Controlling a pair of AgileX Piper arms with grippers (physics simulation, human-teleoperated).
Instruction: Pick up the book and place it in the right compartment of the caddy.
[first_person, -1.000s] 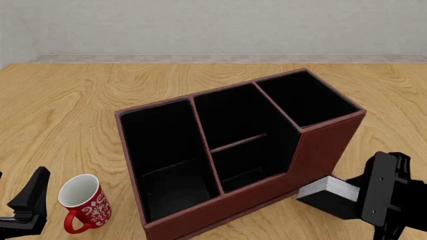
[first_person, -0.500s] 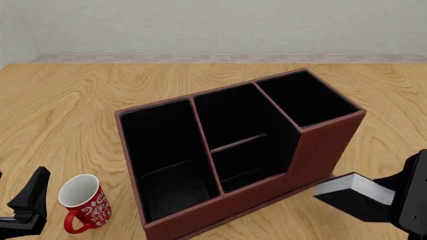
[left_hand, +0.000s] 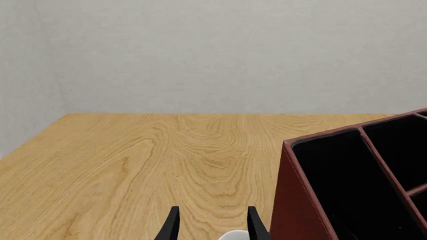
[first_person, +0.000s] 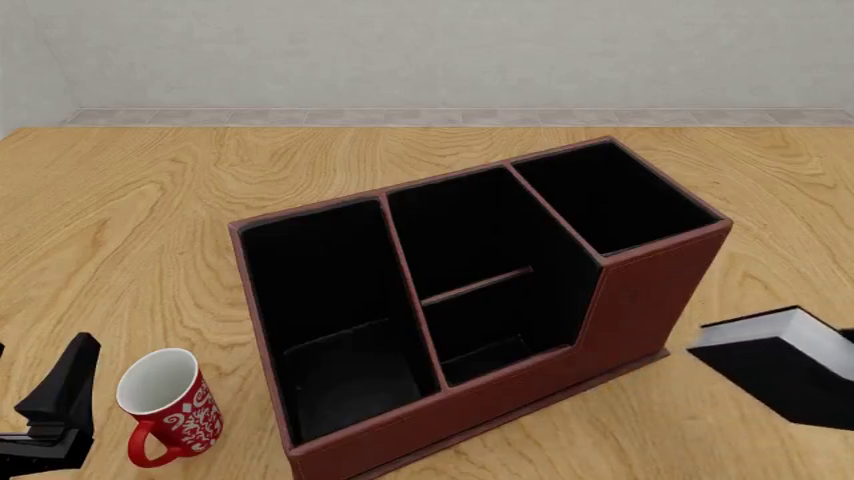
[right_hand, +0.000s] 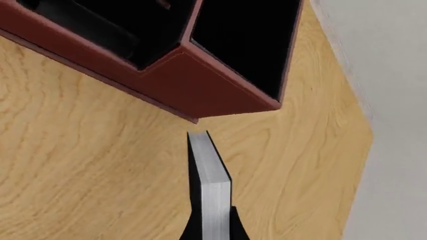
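The right gripper (right_hand: 212, 232) has its jaws pinching the book (right_hand: 208, 175) from both covers, as the right wrist view shows: two dark fingertips (right_hand: 235, 227) hug the black boards at the picture's lower edge, with the white page block running between them toward the caddy (right_hand: 200, 80). In the front view the gripper itself is out of frame, and only the book (first_person: 781, 365) shows at the right edge, tilted, with its pale page edge facing up and left. It sits apart from the caddy's near right corner; whether it touches the counter (first_person: 147, 200) cannot be told from here.

The left gripper (left_hand: 212, 225) has its jaws spread with nothing between them. Its two dark fingers (left_hand: 171, 227) point across bare wood, and a sliver of the red mug's white rim (left_hand: 233, 235) shows just beyond them. In the front view that gripper (first_person: 60, 400) sits at the lower left corner, just beside the red mug (first_person: 167, 405), which stands upright with its handle toward the camera.

The caddy (first_person: 641, 290) stands in the middle of the counter, turned at an angle. Its right compartment (first_person: 607, 195), the narrow tall-walled end section, lies at the far right and holds nothing visible. The middle section (first_person: 487, 265) has a crossbar, and the wider end section (first_person: 334, 300) faces the mug.
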